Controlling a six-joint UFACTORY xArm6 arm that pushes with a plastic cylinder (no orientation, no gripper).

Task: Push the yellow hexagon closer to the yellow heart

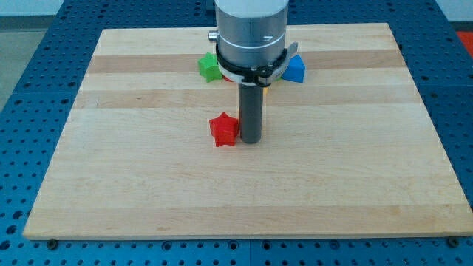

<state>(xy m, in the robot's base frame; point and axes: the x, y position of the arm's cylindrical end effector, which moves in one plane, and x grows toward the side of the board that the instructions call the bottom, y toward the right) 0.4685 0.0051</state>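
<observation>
A sliver of a yellow block shows beside the rod, just below the arm's body; the arm's body may hide blocks at the view's top centre. My tip (250, 140) rests on the wooden board (148, 185) near its middle. A red star-shaped block (223, 130) lies just to the tip's left, touching or nearly touching the rod. A green block (210, 67) sits above it, left of the arm's body. A blue block (295, 69) sits right of the arm's body, partly hidden by it.
The board lies on a blue perforated table (29, 29). The arm's large grey body (250, 29) covers the board's top centre.
</observation>
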